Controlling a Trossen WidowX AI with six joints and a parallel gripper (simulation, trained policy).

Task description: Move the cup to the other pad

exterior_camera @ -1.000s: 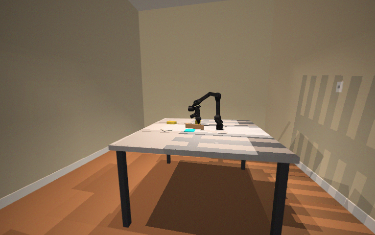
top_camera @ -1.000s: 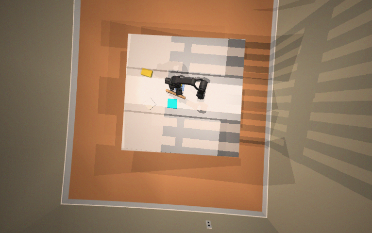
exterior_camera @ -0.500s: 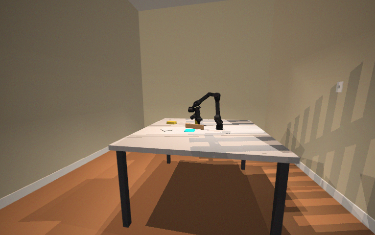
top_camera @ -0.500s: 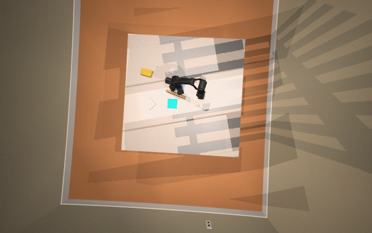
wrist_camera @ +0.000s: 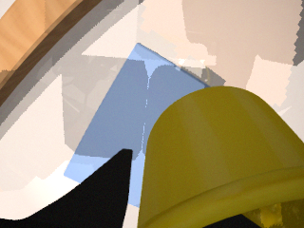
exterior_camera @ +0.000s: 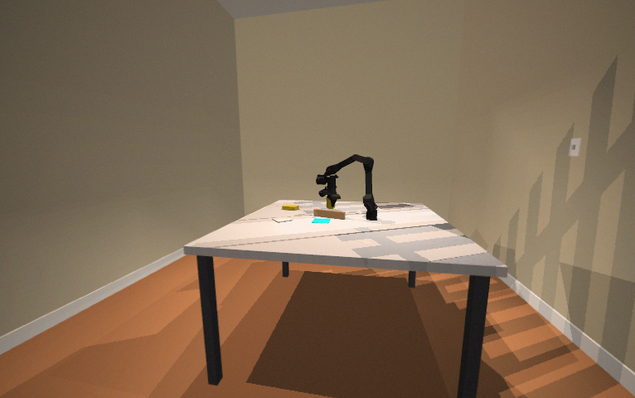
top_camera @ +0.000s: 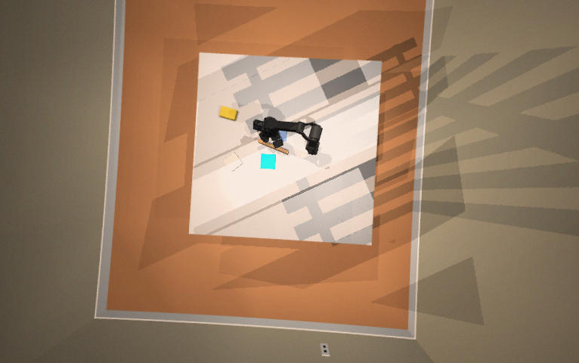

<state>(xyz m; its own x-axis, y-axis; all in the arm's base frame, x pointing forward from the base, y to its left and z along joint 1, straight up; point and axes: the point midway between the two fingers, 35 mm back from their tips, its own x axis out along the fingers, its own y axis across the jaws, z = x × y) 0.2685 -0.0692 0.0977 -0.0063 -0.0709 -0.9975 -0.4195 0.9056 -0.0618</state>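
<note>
The yellow cup (exterior_camera: 329, 202) (wrist_camera: 214, 152) is raised over the blue pad (top_camera: 283, 135) (wrist_camera: 106, 114), and looks tilted in the wrist view. My gripper (exterior_camera: 332, 201) is shut on the cup's wall, with one black finger outside and part of the other showing inside the rim. In the top view the arm hides the cup. Only a sliver of the cup's inside shows in the wrist view, and I cannot make out the marbles. The cyan pad (top_camera: 267, 161) (exterior_camera: 321, 220) lies bare on the other side of the wooden barrier (top_camera: 273, 147) (exterior_camera: 329, 214) (wrist_camera: 33, 38).
The low upright barrier stands between the two pads, close beside the gripper. A yellow block (top_camera: 228, 113) (exterior_camera: 289, 207) lies toward the table's far left. A thin pale square (top_camera: 233, 161) (exterior_camera: 282, 220) lies left of the cyan pad. Shadows cross the table (top_camera: 239, 215) (exterior_camera: 262, 241).
</note>
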